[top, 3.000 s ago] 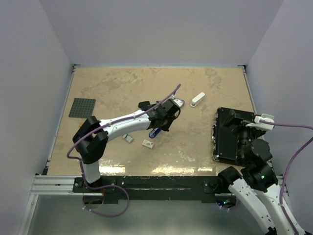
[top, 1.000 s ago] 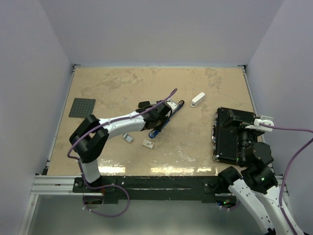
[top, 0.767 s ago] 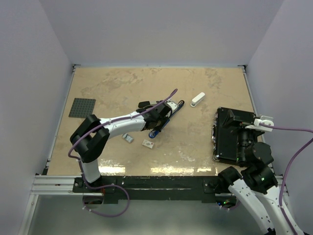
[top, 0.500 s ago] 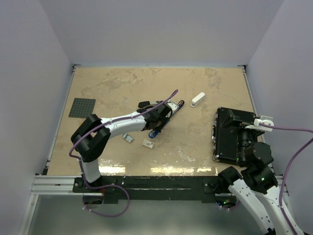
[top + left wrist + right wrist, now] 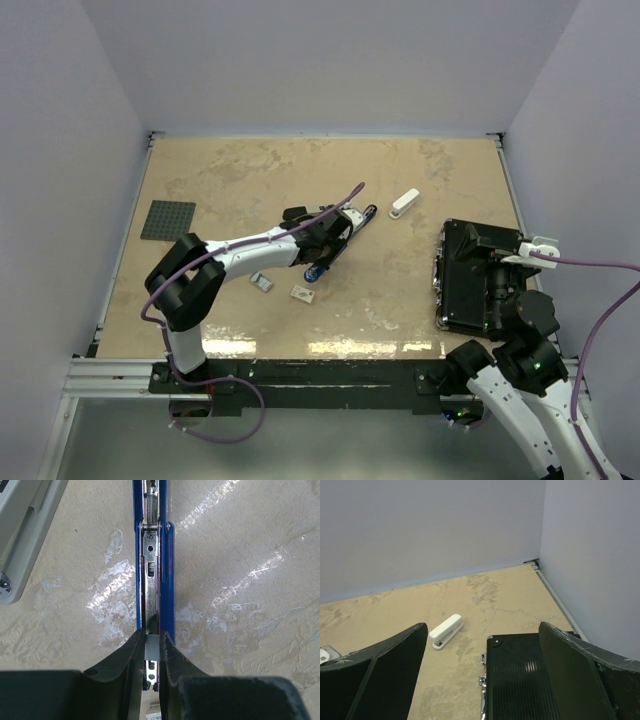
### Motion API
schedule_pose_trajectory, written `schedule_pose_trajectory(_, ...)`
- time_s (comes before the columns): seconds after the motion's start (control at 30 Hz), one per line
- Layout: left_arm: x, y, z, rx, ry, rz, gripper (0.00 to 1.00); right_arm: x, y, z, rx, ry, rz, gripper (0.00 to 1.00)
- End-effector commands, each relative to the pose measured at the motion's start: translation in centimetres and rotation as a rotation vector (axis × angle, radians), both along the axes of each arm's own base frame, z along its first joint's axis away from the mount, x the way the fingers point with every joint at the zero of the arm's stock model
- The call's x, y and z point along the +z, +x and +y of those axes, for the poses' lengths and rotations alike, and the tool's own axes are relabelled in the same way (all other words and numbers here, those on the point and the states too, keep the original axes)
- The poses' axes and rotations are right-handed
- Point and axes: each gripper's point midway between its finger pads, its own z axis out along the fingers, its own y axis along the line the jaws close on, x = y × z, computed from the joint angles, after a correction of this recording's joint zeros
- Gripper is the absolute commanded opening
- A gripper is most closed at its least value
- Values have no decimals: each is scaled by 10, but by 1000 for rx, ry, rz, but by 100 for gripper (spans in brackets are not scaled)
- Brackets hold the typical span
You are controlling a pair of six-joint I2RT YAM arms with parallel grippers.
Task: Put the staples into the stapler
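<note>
The left gripper [image 5: 151, 635] has its black fingers [image 5: 136, 652] pinched almost together on the silvery metal channel of a long blue stapler [image 5: 169, 580]. The blue stapler lies opened out flat on the mottled beige table [image 5: 230, 180], near its middle. Whether a strip of staples sits between the fingers cannot be told.

The staples, a tiny whitish box with a reddish mark [image 5: 302, 294], lie on the table just beside the stapler's near end. A small grey tray piece [image 5: 262, 283] lies near the box on its left, apart from it.

The right gripper [image 5: 482, 630] hangs with its fingers spread wide and nothing between them, above a black ribbed case [image 5: 520, 680]. A small white stapler [image 5: 446, 631] lies farther back on the table. A dark grey studded plate [image 5: 168, 220] lies far left.
</note>
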Motion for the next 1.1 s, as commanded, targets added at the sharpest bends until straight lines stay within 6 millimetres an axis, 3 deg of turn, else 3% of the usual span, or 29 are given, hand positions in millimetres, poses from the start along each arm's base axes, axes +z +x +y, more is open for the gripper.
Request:
schedule_pose_trajectory(0.0, 29, 15, -9, -5, -49, -66, 3, 6, 3, 4, 14, -1, -26, 98)
schedule_pose_trajectory(0.43, 34, 19, -11, -12, -56, -80, 2, 6, 2, 4, 15, 0, -27, 98)
schedule_pose_trajectory(1.07, 19, 15, -12, -37, -47, -41, 2, 7, 3, 4, 15, -1, -26, 98)
